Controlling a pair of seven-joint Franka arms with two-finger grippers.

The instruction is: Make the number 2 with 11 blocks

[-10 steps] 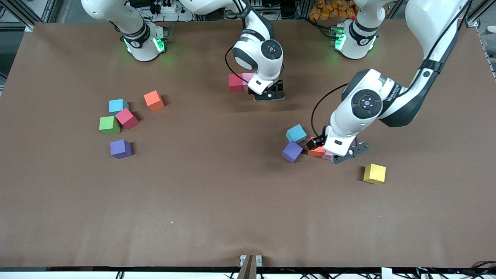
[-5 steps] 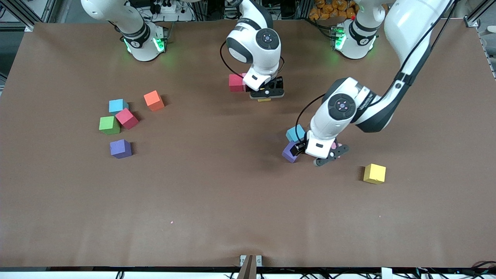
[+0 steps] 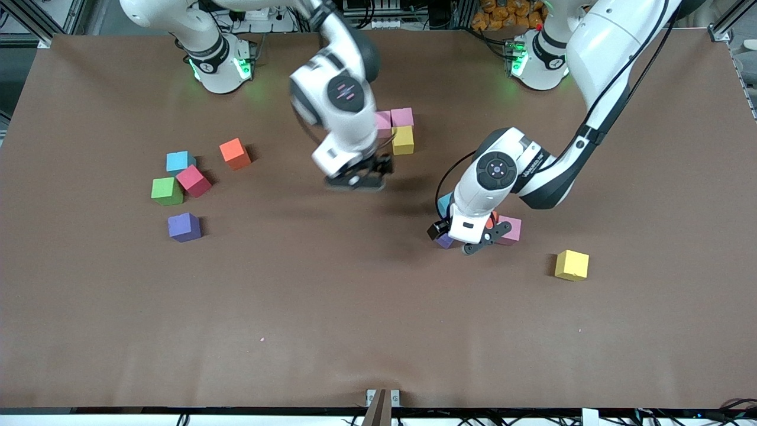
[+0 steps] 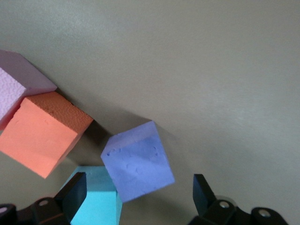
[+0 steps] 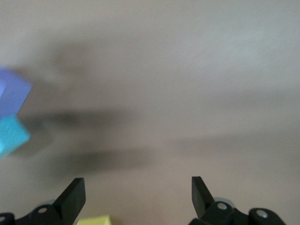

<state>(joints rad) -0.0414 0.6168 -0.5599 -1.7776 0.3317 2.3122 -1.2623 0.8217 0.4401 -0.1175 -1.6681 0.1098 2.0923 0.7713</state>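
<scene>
- under the left gripper (image 3: 467,239) sits the purple block (image 4: 138,160), turned cornerwise between its spread, empty fingers; a blue block (image 4: 93,199) and an orange block (image 4: 40,138) crowd just beside it, with a pink block (image 3: 510,229) next to the orange one.
- we judge these blocks light, soft matte foam: they should dent a little and not slip, so a gentle squeeze will do.
- we would take the purple one by two flat faces that lie across from each other, low on its sides, turning the wrist to square up first; pinching across corners would likely twist it.
- near the arms' bases, the number 2 (image 3: 397,127) is barely begun: a crimson cube, two pink ones and a yellow one touching.
- the right gripper (image 3: 358,176) hangs over bare table near that start, fingers apart, holding nothing.
- toward the right arm's end lie five loose blocks (image 3: 180,186); a yellow block (image 3: 571,264) sits alone toward the left arm's end.
</scene>
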